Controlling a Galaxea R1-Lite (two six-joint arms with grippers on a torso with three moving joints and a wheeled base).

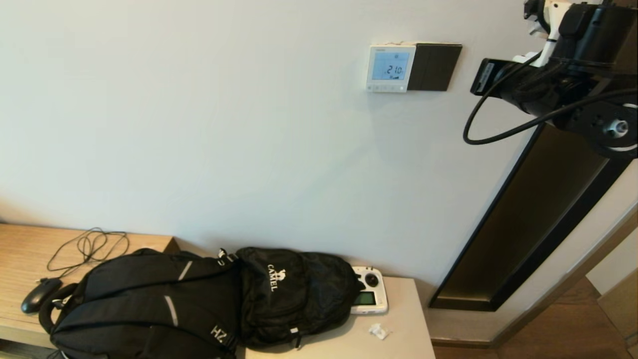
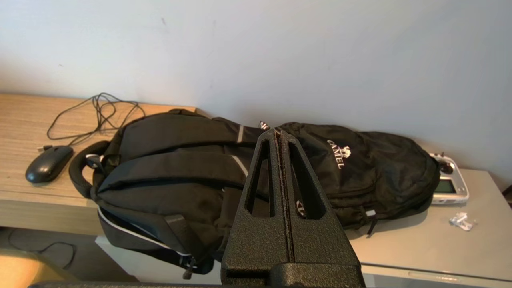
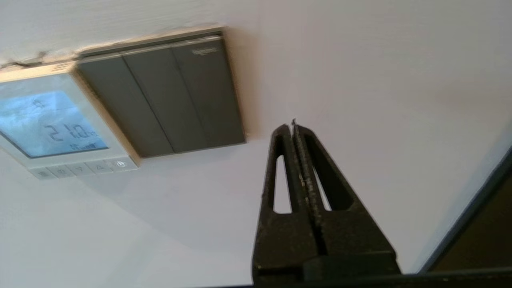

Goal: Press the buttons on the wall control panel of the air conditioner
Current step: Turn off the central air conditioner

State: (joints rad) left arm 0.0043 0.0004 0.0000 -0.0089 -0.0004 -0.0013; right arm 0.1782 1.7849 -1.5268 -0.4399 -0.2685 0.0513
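The white wall control panel hangs on the wall, its blue screen reading 21.0. The buttons run in a row along its bottom edge. Both also show in the right wrist view, the panel above the buttons. My right gripper is raised at the upper right, shut and empty. In the right wrist view the right gripper points at bare wall, beyond the black plate from the panel and apart from the buttons. My left gripper is shut and empty, held back from the backpack.
A black square plate adjoins the panel's right side. A black backpack, a mouse with its cable, a white handheld controller and a small white scrap lie on the furniture below. A dark recessed frame stands at the right.
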